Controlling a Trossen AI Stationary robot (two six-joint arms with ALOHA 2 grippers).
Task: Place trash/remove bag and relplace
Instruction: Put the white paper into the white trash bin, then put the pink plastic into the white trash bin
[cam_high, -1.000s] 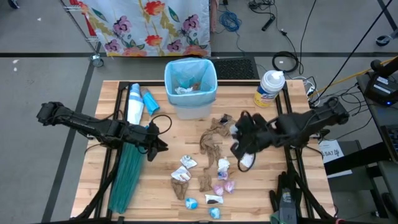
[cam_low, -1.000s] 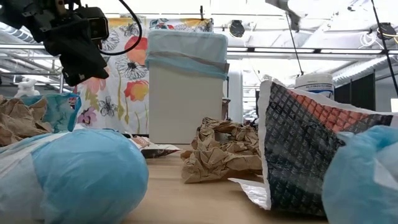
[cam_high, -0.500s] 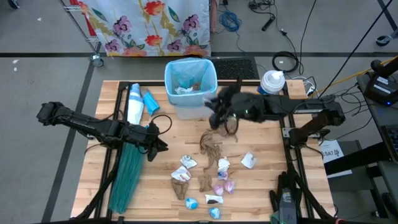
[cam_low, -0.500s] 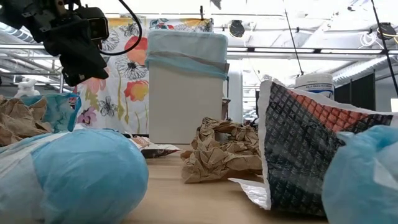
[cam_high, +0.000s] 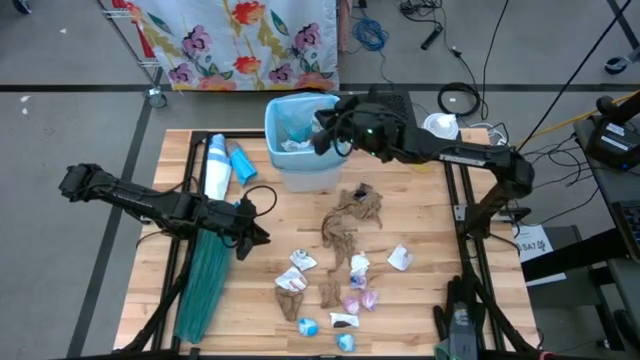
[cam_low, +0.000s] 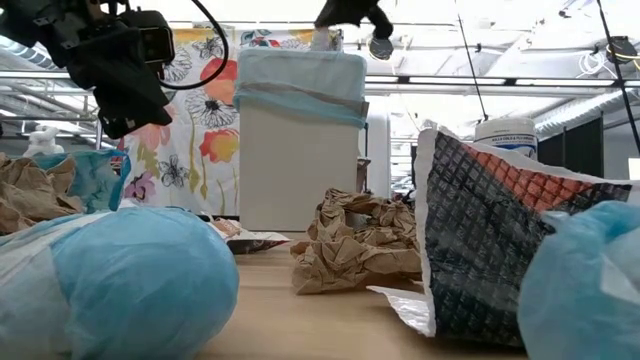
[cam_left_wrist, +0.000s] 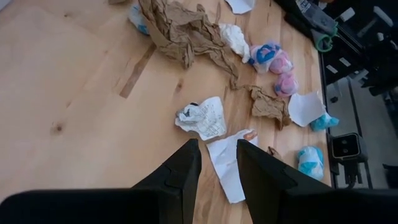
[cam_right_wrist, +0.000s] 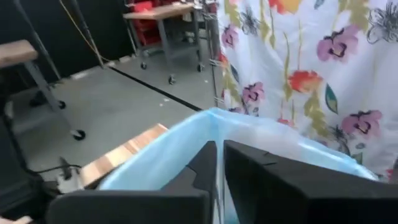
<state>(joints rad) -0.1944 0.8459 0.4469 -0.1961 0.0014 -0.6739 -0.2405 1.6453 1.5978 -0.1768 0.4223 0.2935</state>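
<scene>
On my far left my left arm reaches in over the wooden table (cam_high: 180, 150), and my left gripper (cam_high: 255, 232) hangs above the boards beside the folded teal-green bag (cam_high: 205, 285), which lies flat along the table's left edge; my wrist camera shows its two dark fingers (cam_left_wrist: 180, 171) parted a modest way with nothing between them, only a white scrap (cam_left_wrist: 202, 118) on the wood beyond. Near the table's back left corner lie a white tube (cam_high: 216, 165) and a small blue roll (cam_high: 242, 163). Moving right, the white bin (cam_high: 306, 140) stands at the back middle of the table, lined with the pale-blue bag (cam_high: 285, 105), whose rim folds over the top, and a few scraps already lie inside it. In front of the bin the trash is scattered across the middle of the table: a crumpled brown paper towel (cam_high: 350, 212), white wads (cam_high: 300, 262), pink wrappers (cam_high: 360, 298) and little blue ones (cam_high: 308, 326) close to the front edge. My right gripper (cam_high: 330, 128) is stretched out over the bin's right rim, above the liner; its fingers (cam_right_wrist: 261, 171) look almost together with just a thin gap, and I cannot tell whether anything is pinched there. To the right of it a white tub (cam_high: 440, 125) sits at the back right corner.
</scene>
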